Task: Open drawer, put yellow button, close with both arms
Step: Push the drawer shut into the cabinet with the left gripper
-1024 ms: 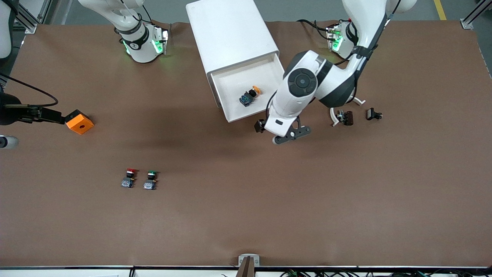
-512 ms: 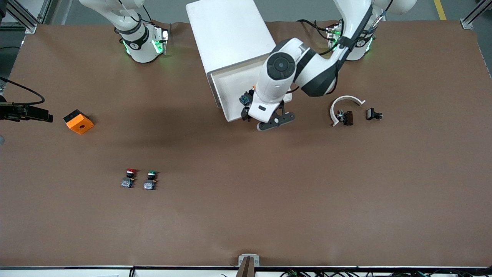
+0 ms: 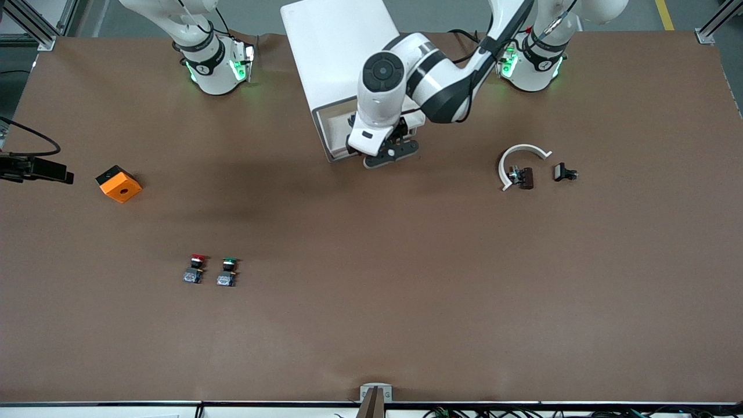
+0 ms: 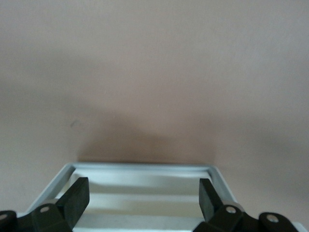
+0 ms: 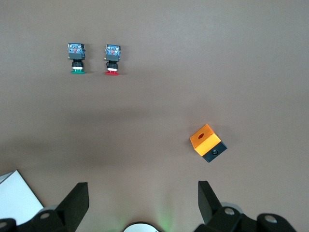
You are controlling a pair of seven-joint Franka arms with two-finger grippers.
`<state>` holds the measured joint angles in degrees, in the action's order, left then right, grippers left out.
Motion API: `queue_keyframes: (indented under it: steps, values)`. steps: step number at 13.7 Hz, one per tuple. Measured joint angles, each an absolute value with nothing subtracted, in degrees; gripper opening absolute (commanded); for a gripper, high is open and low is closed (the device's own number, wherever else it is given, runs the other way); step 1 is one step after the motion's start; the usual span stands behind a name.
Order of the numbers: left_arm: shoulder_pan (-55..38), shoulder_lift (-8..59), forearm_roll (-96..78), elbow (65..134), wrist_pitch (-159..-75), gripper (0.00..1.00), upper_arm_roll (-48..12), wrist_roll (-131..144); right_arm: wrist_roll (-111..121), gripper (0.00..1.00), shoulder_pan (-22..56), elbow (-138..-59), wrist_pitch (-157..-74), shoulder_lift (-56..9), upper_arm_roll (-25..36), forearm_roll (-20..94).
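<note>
left pincer (image 4: 142, 198): spread wide | over drawer (image 4: 145, 170) rim | brown table (image 4: 154, 72)

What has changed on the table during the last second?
The left gripper, open and empty, pushed the drawer most of the way into the cabinet, hiding the yellow button. The right gripper, open, drew back toward the table's edge. The red button, green button and orange block stayed.

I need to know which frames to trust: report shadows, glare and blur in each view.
Front view: sharp, even light; soft arm shadows on the brown table; green glow at both arm bases. Left wrist view: blurred; open left gripper over the drawer, dark shadow above it. Right wrist view: clear; open right gripper, green glow at the lower edge.
</note>
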<state>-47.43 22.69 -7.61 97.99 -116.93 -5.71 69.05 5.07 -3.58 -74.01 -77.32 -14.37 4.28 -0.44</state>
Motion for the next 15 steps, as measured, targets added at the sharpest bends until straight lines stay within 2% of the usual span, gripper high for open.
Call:
queue_keyframes:
  steps: [8, 15]
  values:
    - [-50.01, 22.67, -8.0, 97.86, -116.64, 1.0, -6.82, 70.47, 4.76, 1.0, -3.07, -73.93, -75.54, -10.06, 2.88, 0.31]
    - [-49.98, 22.74, -16.1, 98.08, -116.29, 1.0, -7.36, 70.53, 8.38, 1.0, -3.77, -73.83, -75.81, -8.2, 3.42, 0.34]
